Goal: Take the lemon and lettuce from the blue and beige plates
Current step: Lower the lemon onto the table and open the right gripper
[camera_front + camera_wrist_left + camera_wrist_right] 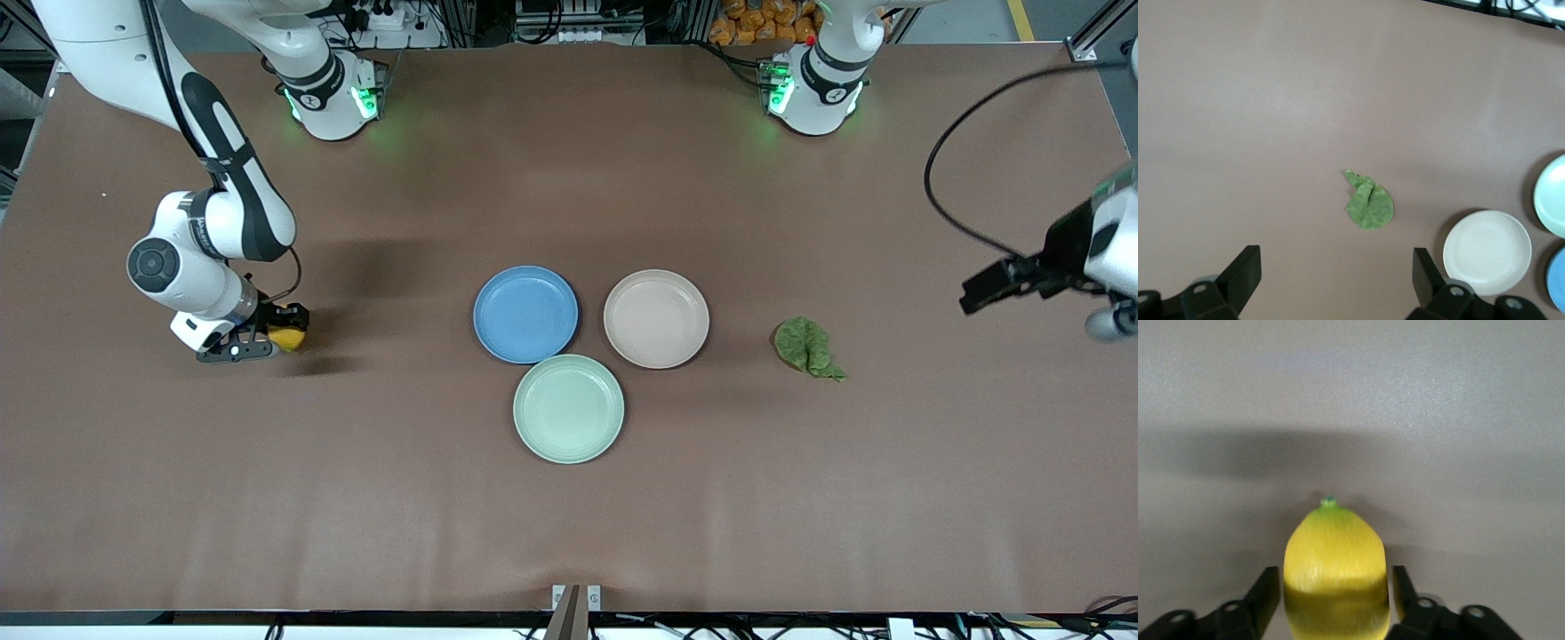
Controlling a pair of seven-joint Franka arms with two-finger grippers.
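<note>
The lemon (290, 338) sits low at the table toward the right arm's end, between the fingers of my right gripper (267, 342). In the right wrist view the lemon (1335, 560) has a thin gap to the finger on each side, so my right gripper (1336, 587) is open around it. The lettuce (805, 348) lies on the bare table beside the beige plate (656, 318), toward the left arm's end. The blue plate (525, 314) and the beige plate are empty. My left gripper (976, 296) is open and empty, high over the table's left arm end. In the left wrist view it (1337, 267) hangs well above the lettuce (1369, 203).
A pale mint-green plate (569, 408), empty, stands nearer the front camera, close to the other two plates. The brown table mat (569, 533) spreads wide around the plates. A black cable loops above the left arm's end.
</note>
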